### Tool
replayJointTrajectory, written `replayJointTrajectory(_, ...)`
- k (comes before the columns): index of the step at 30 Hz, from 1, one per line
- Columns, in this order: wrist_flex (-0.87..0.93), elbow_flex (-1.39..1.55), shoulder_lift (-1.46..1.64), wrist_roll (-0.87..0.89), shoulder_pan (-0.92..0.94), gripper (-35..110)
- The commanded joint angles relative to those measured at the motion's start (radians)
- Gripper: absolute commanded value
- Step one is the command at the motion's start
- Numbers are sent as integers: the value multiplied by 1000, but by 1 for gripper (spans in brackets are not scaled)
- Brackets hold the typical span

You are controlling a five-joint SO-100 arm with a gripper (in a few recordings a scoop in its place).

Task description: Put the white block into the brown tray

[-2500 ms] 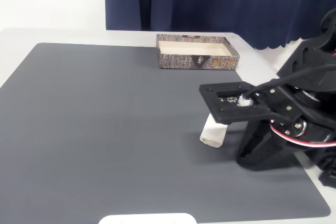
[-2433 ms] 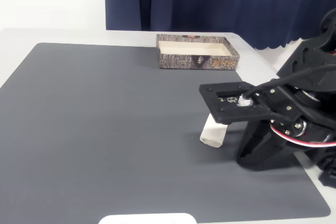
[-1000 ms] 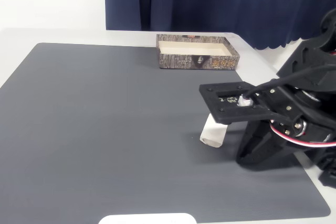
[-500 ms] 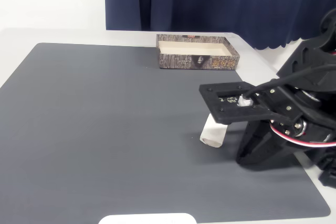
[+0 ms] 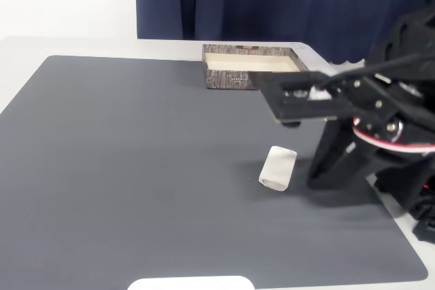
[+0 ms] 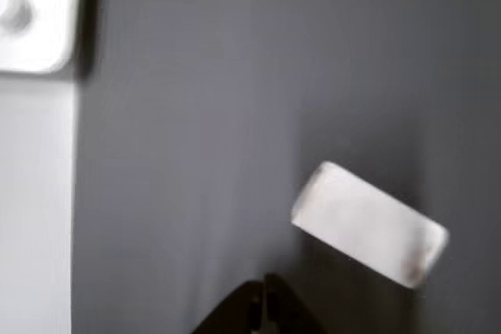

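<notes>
Mat (image 5: pixel 136 168) — dark grey, covering most of the table — lies as it did in the earlier frames, and so does everything resting on it. What differs is the arm (image 5: pixel 367 120) at the right of the fixed view: its black wrist plate, which half a second ago hung low over the far end of the block, now sits higher and farther, its left end crossing in front of the tray's near right corner.

Tray (image 5: pixel 238 66) stands at the far edge of the mat, cream inside, unmoved.

Block (image 5: pixel 278 168) lies flat on the mat, right of centre and well apart from the tray, now fully uncovered; it has not shifted. In the wrist view the block (image 6: pixel 368 223) lies tilted, just beyond and right of the gripper (image 6: pixel 262 314).

Only the dark fingertips (image 6: pixel 243 310) show at the bottom edge there; they meet in a point with a thin seam between them — clenched together on nothing, clear of the block.

A white slab (image 6: pixel 31 13) shows at the top left corner.
</notes>
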Motion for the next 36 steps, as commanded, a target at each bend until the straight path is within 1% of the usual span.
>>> replayJointTrajectory(1, 5, -77, -64, -31, 41, 0)
replayJointTrajectory(9, -3, -132, -204, -67, 186, 0)
replayJointTrajectory(17, -28, -325, -465, -218, 313, 0)
replayJointTrajectory(23, -34, -371, -594, -272, 337, 0)
replayJointTrajectory(30, -37, -368, -626, -291, 347, 0)
replayJointTrajectory(32, -51, -368, -629, -362, 347, 0)
replayJointTrajectory(33, -61, -368, -630, -433, 348, 0)
replayJointTrajectory(34, -74, -368, -630, -529, 348, 0)
replayJointTrajectory(36, -101, -373, -635, -793, 342, 0)
